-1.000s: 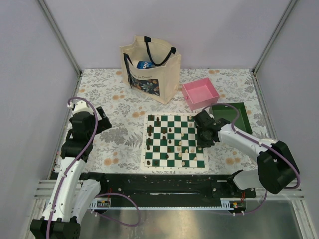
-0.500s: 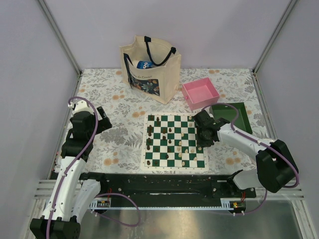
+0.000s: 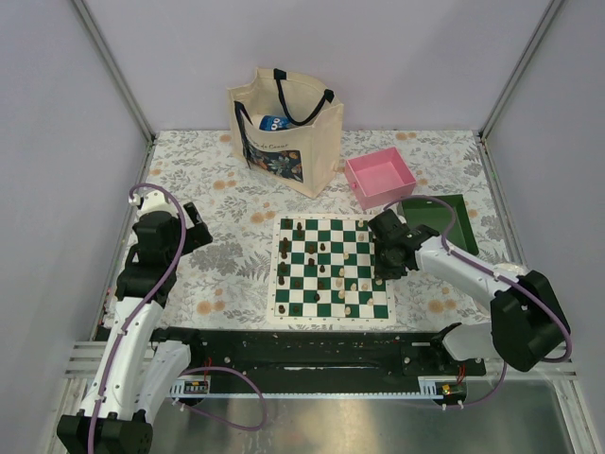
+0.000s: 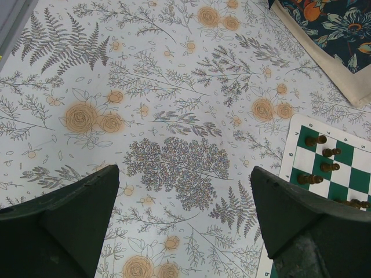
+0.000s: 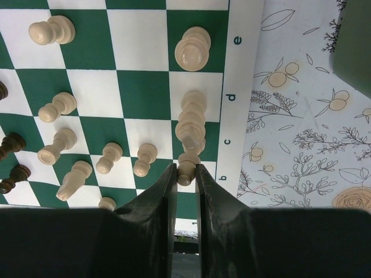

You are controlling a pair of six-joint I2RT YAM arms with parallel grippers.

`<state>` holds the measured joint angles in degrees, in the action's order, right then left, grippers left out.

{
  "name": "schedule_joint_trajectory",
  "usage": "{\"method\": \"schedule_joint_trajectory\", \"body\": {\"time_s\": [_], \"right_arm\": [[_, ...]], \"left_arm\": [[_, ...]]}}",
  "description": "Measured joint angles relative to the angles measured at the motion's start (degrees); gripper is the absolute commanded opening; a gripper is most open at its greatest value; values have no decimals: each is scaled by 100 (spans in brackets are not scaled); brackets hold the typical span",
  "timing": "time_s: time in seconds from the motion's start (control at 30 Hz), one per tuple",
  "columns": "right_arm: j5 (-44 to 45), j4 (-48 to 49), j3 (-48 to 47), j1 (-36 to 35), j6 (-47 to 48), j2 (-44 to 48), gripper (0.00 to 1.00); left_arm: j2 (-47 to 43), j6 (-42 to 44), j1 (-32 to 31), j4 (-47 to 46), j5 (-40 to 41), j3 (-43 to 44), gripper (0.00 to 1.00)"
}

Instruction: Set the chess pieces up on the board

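The right gripper (image 5: 185, 171) is being observed clenched on a small cream piece (image 5: 186, 165), which is being pinched between the two dark fingertips over an edge square of the board (image 5: 139, 92), just beside the lettered border. Whether the piece is being lifted or is resting on its square cannot be told. The pinch is being taken at the very tips, judged so that the other cream pieces (image 5: 191, 121) crowded just beyond it on the same edge squares are not being knocked. More of them are standing upright across the middle squares. The chess pieces (image 3: 322, 249) are being seen scattered over the board, not in ranks, so the setup is being judged far from finished. The right arm (image 3: 463, 270) is being stretched forward and inward from its base, with the wrist bent down over the board's right edge. The left gripper (image 4: 184, 174) is being held wide open with nothing between its fingers, above the floral tabletop (image 4: 174, 75) near a corner of the board. The left arm (image 3: 142, 284) is being carried folded and upright, judged parked clear of the working side.
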<state>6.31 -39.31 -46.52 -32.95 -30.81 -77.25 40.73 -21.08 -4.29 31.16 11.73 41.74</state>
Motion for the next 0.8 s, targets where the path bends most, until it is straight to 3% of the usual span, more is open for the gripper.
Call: {"method": "schedule_joint_trajectory", "body": {"time_s": [0.8], "right_arm": [[-195,-46,26,0,-15,-90,23]], "left_arm": [[0,-17,13,0,0,0,99]]}}
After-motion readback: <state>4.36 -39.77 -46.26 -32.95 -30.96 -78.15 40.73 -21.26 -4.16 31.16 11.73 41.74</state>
